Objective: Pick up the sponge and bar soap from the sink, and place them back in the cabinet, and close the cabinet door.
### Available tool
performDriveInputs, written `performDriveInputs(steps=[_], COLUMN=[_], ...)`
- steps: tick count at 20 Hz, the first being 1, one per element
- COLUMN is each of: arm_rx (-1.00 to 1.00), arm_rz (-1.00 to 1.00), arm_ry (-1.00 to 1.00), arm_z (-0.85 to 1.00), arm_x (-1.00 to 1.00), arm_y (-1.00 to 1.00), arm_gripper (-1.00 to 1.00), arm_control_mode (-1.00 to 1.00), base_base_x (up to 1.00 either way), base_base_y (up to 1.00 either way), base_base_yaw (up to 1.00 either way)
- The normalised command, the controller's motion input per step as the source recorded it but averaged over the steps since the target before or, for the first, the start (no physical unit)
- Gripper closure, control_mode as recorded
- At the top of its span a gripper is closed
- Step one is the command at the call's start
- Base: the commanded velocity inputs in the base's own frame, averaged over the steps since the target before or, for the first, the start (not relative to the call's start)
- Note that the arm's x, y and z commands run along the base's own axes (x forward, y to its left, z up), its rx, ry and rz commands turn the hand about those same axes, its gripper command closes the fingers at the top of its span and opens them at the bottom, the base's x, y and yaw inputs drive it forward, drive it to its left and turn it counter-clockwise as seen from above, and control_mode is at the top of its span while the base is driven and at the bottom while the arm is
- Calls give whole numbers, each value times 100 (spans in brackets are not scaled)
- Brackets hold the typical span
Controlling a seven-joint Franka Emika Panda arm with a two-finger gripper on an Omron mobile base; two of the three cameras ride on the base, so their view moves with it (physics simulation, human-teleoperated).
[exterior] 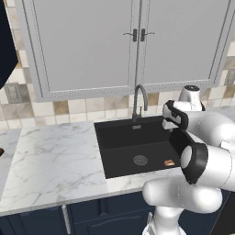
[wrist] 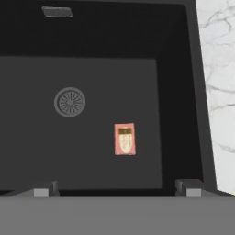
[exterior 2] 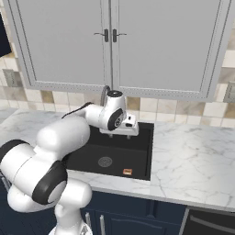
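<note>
The black sink [exterior: 114, 137] lies in the marble counter, with its round grey drain [wrist: 69, 102] and the gooseneck tap [exterior: 140, 98] behind it. The small orange-brown bar soap [wrist: 124, 138] lies flat on the basin floor, right of the drain, and is seen too as the bar soap [exterior: 169, 162] and the bar soap [exterior 2: 127, 172]. My gripper [wrist: 117, 189] hangs open above the basin, pointing down, with the soap below and between its fingertips [wrist: 46, 189]. In the right base view the gripper [exterior 2: 121, 134] is over the sink's back part. The sponge is out of view. A strip of the navy cabinet [exterior: 7, 46] shows at top left.
Light grey wall cabinets [exterior: 92, 46] hang above the sink over a tiled backsplash. Marble counter [exterior: 55, 156] stretches left, and the counter [exterior 2: 193, 156] continues right of the basin. A wall outlet [exterior: 13, 93] sits at the left. My own arm bulks over the sink's right side.
</note>
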Motion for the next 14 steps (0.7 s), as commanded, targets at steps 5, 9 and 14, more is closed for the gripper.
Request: performDriveInputs(steps=[5,9,14], arm_rx=[0,0,0], arm_rz=[0,0,0], arm_ry=[0,0,0], arm_z=[-24,-22,-23], arm_x=[3,3,2], arm_y=[0,0,-1], arm_gripper=[-100,-100,-100], arm_control_mode=[-100,-100,-100], base_base_x=[0,0,0], base_base_y=[0,0,0], base_base_yaw=[0,0,0])
